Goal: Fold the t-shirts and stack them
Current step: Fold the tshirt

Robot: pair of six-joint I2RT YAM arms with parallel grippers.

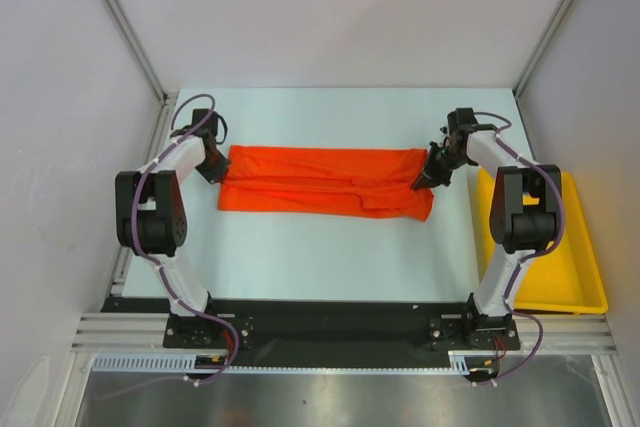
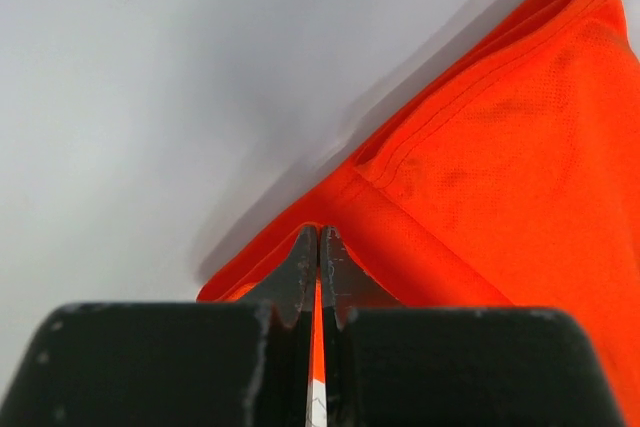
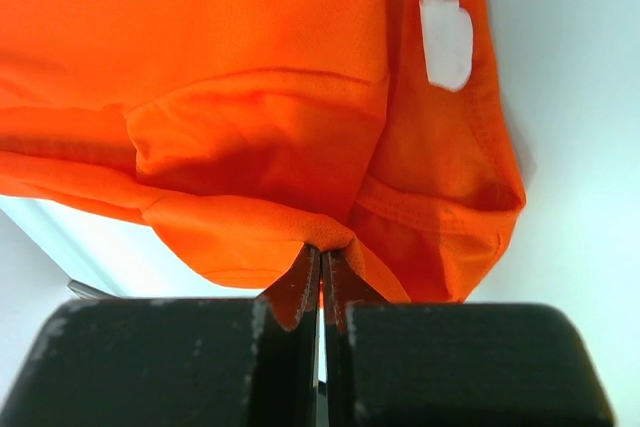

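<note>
The orange-red t-shirt [image 1: 325, 182] lies folded into a long band across the middle of the table. My left gripper [image 1: 213, 169] is at its left end, shut on the cloth edge; in the left wrist view the t-shirt [image 2: 500, 167] runs off to the right from the pinching left gripper [image 2: 319, 232]. My right gripper [image 1: 427, 177] is at the right end, shut on a fold of the cloth. The right wrist view shows the t-shirt [image 3: 230, 97] bunched above the right gripper [image 3: 322, 250], with a white label [image 3: 446, 41] showing.
A yellow plastic tray [image 1: 575, 277] sits at the right edge of the table beside the right arm. Grey walls close in the table on the left, back and right.
</note>
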